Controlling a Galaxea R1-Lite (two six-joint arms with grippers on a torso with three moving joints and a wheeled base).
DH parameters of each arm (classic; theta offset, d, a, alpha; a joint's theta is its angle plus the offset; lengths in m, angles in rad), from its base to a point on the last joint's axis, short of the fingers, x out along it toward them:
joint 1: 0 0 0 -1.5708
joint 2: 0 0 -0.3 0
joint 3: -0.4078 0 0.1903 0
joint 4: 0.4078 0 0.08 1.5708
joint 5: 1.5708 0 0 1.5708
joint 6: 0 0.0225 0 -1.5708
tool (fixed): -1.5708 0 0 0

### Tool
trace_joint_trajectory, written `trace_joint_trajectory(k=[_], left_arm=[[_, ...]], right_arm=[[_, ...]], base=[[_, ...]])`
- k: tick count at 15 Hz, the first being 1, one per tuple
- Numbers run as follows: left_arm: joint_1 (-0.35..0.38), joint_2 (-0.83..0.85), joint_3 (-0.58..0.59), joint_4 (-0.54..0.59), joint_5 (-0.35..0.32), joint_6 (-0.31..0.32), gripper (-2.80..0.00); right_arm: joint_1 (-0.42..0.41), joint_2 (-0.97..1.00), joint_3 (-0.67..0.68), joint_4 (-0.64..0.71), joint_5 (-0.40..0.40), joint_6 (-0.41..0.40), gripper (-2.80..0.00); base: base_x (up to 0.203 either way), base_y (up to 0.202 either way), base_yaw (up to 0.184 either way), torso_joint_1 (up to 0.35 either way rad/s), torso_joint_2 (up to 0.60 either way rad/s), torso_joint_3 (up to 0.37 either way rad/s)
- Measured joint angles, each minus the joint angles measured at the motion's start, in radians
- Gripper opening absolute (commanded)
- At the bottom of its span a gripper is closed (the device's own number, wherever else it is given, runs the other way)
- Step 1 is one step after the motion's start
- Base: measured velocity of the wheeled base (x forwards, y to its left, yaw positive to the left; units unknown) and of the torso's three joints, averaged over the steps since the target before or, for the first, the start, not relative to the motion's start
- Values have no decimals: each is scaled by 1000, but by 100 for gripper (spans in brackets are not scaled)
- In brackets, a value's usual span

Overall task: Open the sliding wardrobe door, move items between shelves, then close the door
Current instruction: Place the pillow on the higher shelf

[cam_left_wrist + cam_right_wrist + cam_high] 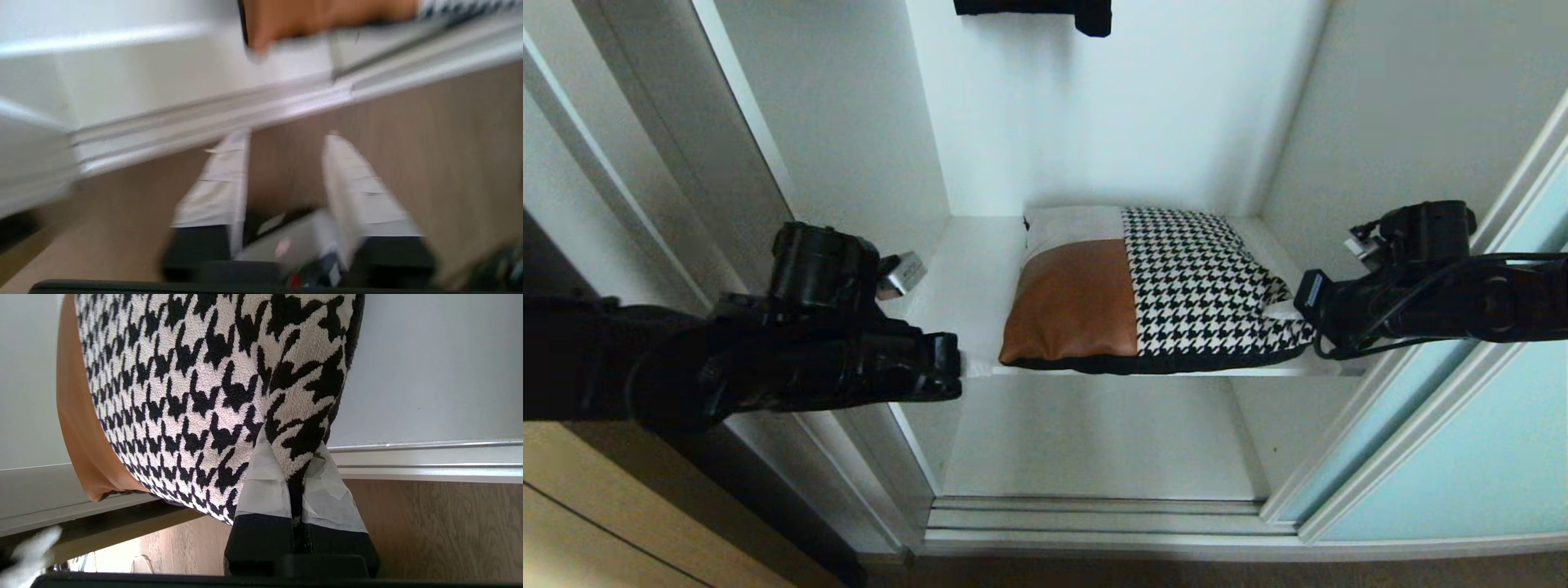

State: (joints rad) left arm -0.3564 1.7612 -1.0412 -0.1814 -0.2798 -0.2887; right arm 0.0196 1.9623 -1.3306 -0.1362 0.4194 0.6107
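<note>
With the sliding wardrobe door (pixel 1462 425) already open, my right gripper (pixel 300 486) pinches the cushion's (pixel 1152 286) corner on its shelf (pixel 964 278), my left gripper (pixel 286 179) spread beside it; moving and closing remain.

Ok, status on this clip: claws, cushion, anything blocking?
Right claw shut on cushion corner. Left claw open, empty, off the shelf's front left. Cushion flat on shelf, sliding door open at right. Nothing blocking.
</note>
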Motion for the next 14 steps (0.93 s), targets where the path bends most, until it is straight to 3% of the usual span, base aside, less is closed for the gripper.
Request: trace_joint_trajectory(k=[3, 6, 10, 14], left_arm=[[-3, 95, -80, -105, -22, -116, 0], [-5, 166, -120, -163, -91, -120, 0], [-3, 287, -127, -317, -86, -117, 0], [4, 356, -199, -336, -82, -113, 0]], right_arm=[[-6, -1, 8, -7, 1, 1, -280], [-9, -3, 8, -7, 11, 3, -280], [-9, -6, 0, -6, 18, 4, -280], [-10, -10, 9, -6, 19, 5, -280]], base=[[0, 0, 0, 0, 0, 0], [0, 0, 0, 0, 0, 0], [0, 0, 0, 0, 0, 0], [0, 0, 0, 0, 0, 0]])
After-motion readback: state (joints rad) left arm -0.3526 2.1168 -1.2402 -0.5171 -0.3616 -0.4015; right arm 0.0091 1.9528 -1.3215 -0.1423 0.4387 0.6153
